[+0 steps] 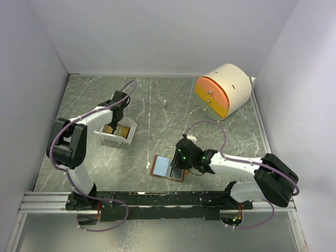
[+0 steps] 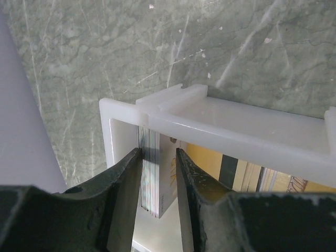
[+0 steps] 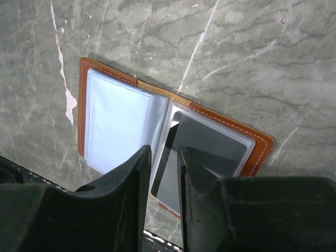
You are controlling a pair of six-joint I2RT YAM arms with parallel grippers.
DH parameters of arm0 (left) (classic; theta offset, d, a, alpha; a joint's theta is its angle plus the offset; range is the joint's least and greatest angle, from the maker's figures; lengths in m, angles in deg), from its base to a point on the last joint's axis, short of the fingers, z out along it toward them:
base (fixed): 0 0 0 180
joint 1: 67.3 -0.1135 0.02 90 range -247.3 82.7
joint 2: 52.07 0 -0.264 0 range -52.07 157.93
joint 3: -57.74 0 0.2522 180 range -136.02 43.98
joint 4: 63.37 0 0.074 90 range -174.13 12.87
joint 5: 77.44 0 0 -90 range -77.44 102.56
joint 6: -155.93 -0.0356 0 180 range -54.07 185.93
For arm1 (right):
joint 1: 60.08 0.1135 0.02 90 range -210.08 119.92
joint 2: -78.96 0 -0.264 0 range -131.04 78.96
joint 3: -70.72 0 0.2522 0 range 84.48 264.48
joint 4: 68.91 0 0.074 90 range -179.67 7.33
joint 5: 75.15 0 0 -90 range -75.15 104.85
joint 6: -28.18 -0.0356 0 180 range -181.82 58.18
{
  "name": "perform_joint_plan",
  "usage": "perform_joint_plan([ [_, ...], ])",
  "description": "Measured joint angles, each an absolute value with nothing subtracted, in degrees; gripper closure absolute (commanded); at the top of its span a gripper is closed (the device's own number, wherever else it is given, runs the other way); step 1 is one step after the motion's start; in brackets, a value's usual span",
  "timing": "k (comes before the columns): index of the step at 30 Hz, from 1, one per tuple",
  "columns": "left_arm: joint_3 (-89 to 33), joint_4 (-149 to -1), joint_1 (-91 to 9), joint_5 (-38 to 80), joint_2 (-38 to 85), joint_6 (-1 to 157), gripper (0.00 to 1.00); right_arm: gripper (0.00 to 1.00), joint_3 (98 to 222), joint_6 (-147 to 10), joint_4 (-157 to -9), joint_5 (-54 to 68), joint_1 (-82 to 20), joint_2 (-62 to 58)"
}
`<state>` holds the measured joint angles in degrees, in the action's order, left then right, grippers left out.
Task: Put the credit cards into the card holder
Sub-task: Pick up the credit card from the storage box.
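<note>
The card holder [image 1: 164, 166] [image 3: 115, 121] lies open at the table's front centre, rust-brown rim up, pale pockets showing. A dark credit card [image 3: 210, 142] sits in its right pocket, the near end sticking out. My right gripper [image 1: 182, 160] [image 3: 164, 152] stands low over the fold, open, with its right finger over that card's near end. At the left, more credit cards [image 2: 155, 173] stand on edge as a stack in a white tray [image 1: 112, 138] [image 2: 236, 126]. My left gripper [image 1: 116, 121] [image 2: 157, 155] reaches into the tray, its fingers closing around the stack.
Gold and dark cards [image 2: 210, 160] fill the rest of the tray. A big cream-and-orange round drawer unit [image 1: 223, 89] sits at the back right. A small pale object [image 1: 164, 103] lies mid-table. A dark rail [image 1: 157, 199] runs along the near edge, and white walls enclose the table.
</note>
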<state>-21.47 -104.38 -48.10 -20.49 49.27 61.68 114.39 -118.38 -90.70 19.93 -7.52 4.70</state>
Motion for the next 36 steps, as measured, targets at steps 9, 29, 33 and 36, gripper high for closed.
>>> perform_joint_plan([
  [9,-21.6,-103.9,-47.8,-24.6,50.3,61.4,0.68,0.73,114.4,-118.4,-90.9,20.0,-7.5,6.5],
  [29,-23.2,-105.4,-46.9,-25.9,50.4,61.5,0.92,0.73,114.3,-118.4,-91.2,20.2,-7.5,7.2],
  [33,-24.9,-107.4,-46.7,-24.6,50.0,62.4,0.93,0.73,114.3,-118.4,-91.2,20.2,-7.5,7.2],
  [36,-25.4,-109.0,-46.6,-22.5,48.4,63.3,0.93,0.72,114.3,-118.2,-91.2,20.2,-7.5,7.3],
])
